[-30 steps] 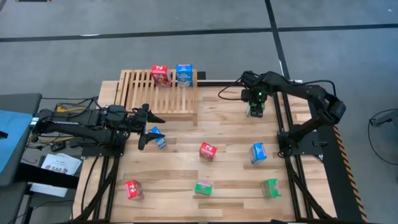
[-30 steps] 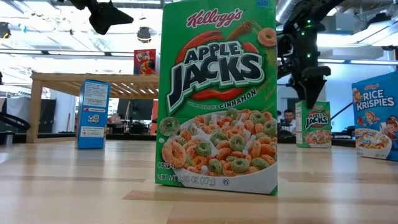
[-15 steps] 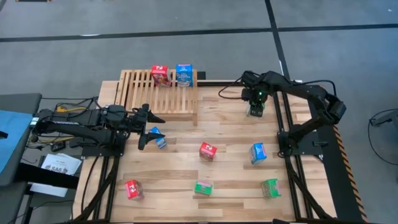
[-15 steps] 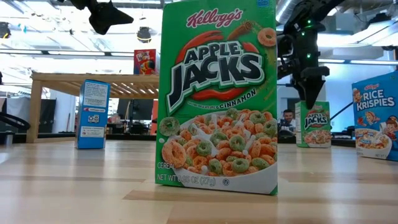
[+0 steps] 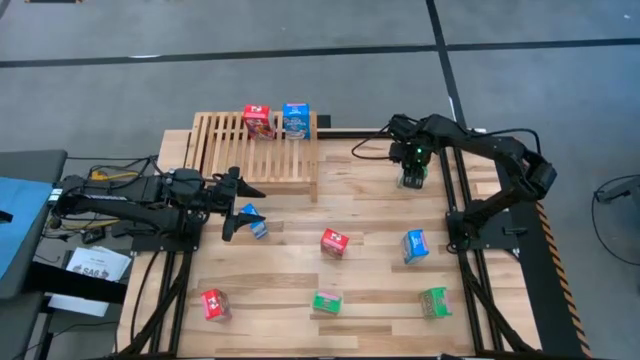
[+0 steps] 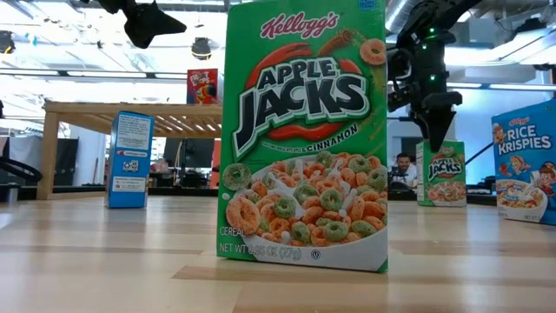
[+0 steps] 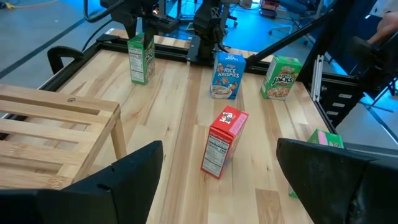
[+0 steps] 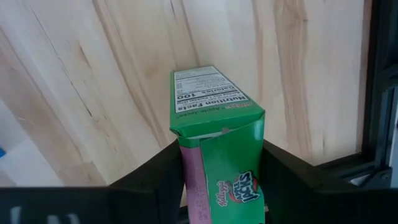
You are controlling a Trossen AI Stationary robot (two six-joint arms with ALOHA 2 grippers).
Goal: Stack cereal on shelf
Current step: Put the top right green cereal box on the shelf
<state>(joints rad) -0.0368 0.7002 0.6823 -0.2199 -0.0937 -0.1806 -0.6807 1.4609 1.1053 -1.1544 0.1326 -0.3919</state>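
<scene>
**Right wrist view: a high grip on a green box, with a slip or a tip as the risks**

Right wrist view is showing the right gripper (image 8: pixel 221 180) closing its two dark fingers (image 8: pixel 155 177) against the side faces of a green cereal box (image 8: pixel 214 118); the box is sitting between the fingers, its top flap at their level, most of its body reaching beyond the tips. Judging from this, the hold is high and shallow; a lift could be letting the box swing or slide out; a crushed flap is also possible if the squeeze is running hard. The shelf (image 5: pixel 255 155) is lying well apart from these fingers, already carrying a red box (image 5: pixel 258 121) and a blue box (image 5: pixel 295 119); a loose carry could be knocking them. The left gripper (image 5: pixel 240 205) is waiting, fingers spread wide, holding nothing, a blue box (image 5: pixel 257 224) on the table well below its tips.
</scene>
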